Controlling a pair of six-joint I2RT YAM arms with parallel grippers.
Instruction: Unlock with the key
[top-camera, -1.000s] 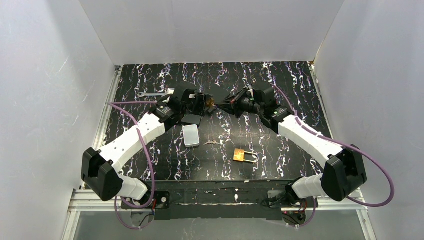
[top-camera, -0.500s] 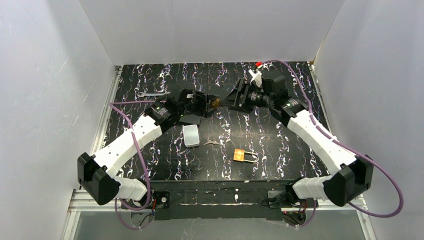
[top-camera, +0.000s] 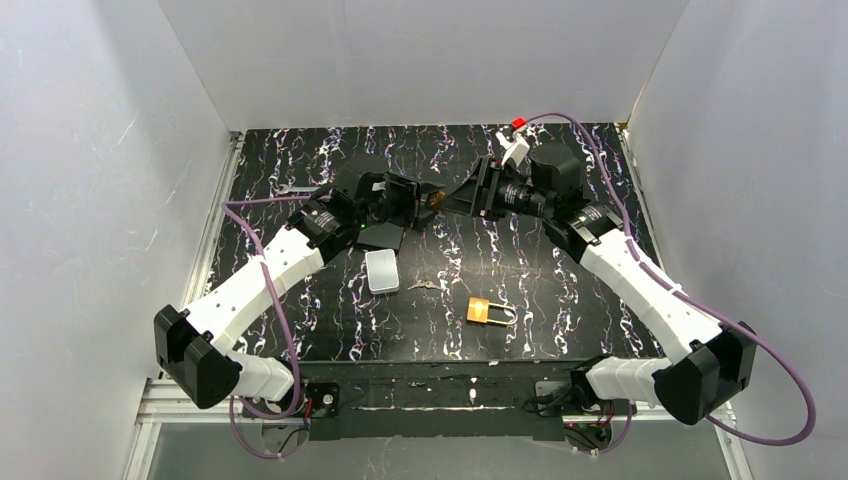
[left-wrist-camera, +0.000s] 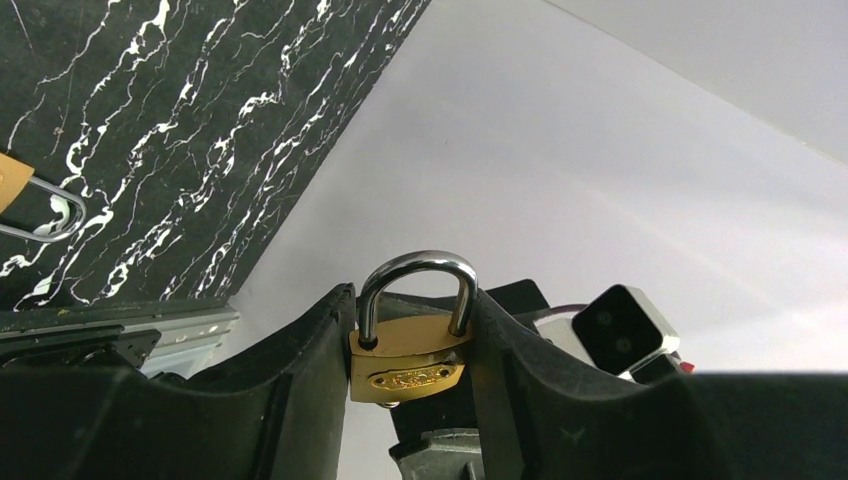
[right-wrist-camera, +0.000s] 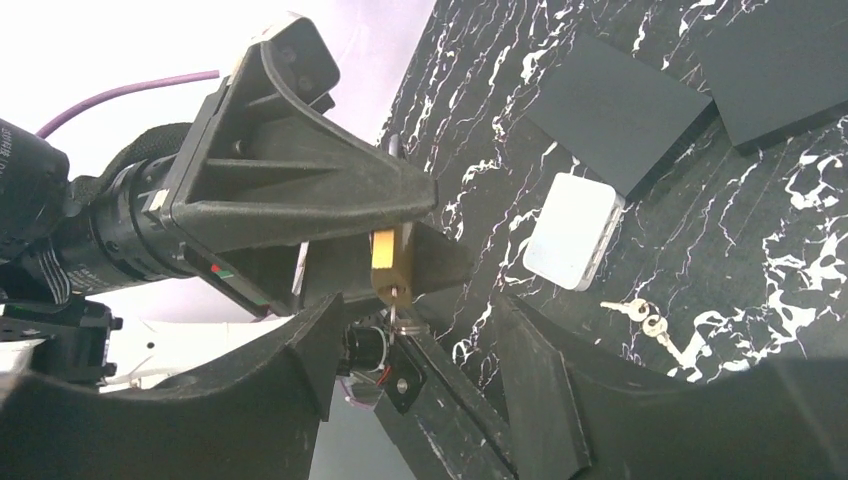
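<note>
A small brass padlock (left-wrist-camera: 410, 355) with its steel shackle down in the body sits pinched between the fingers of my left gripper (left-wrist-camera: 410, 300), held above the table at mid-back (top-camera: 432, 200). A key (right-wrist-camera: 393, 300) sticks in the underside of the padlock (right-wrist-camera: 385, 262), its ring hanging below. My right gripper (right-wrist-camera: 418, 305) faces the lock from the right (top-camera: 455, 198). It is open, and the key stands between its fingers without touching either one.
A second brass padlock (top-camera: 488, 311) lies near the front of the table, loose keys (top-camera: 424, 286) to its left. A white box (top-camera: 381, 270) and black blocks (top-camera: 383, 236) lie under the left arm. A wrench (top-camera: 305, 188) rests at the back left.
My right gripper was shut at the lock a second ago; it has opened and drawn back slightly right, its wrist turned. The left gripper still holds the padlock, shifted a little.
</note>
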